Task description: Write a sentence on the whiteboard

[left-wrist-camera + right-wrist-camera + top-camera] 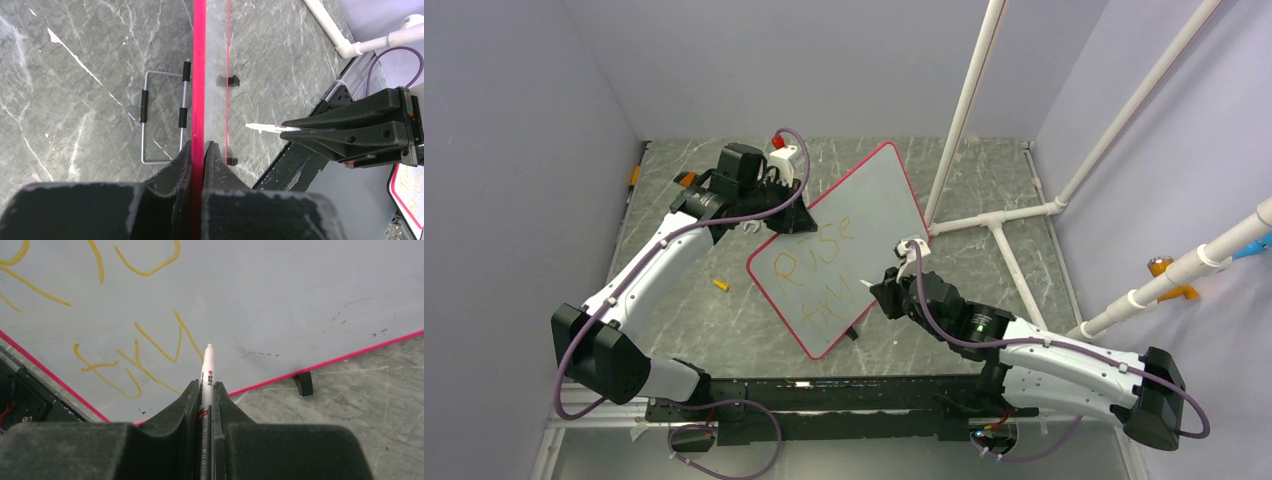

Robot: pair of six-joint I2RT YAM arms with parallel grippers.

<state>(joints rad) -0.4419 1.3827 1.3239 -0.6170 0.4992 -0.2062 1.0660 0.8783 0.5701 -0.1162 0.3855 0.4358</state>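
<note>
Whiteboard point(864, 205), pale grey, pink-rimmed, tilted between near and far table point(724, 330) edges, rim clenched by left gripper point(198, 147). Right gripper point(206, 390) grasping slim white marker pen point(208, 362), tip beside orange sentence point(824, 272). Press lightly, stroke slowly, hold board steady.

One high fixed view, two close wrist views.

Top external: set high behind the robot, looking down and forward over the whole table point(724, 320), far enough to hold the whiteboard point(869, 210) entire. Left wrist: looking out along the left gripper point(199, 149), edge-on and very near the whiteboard's red rim, facing the right gripper point(289, 128) and its marker point(265, 127). Right wrist: looking along the right gripper at the board face from close in, past the marker to the sentence point(155, 343). Shared by all three: whiteboard, right gripper, marker.
</note>
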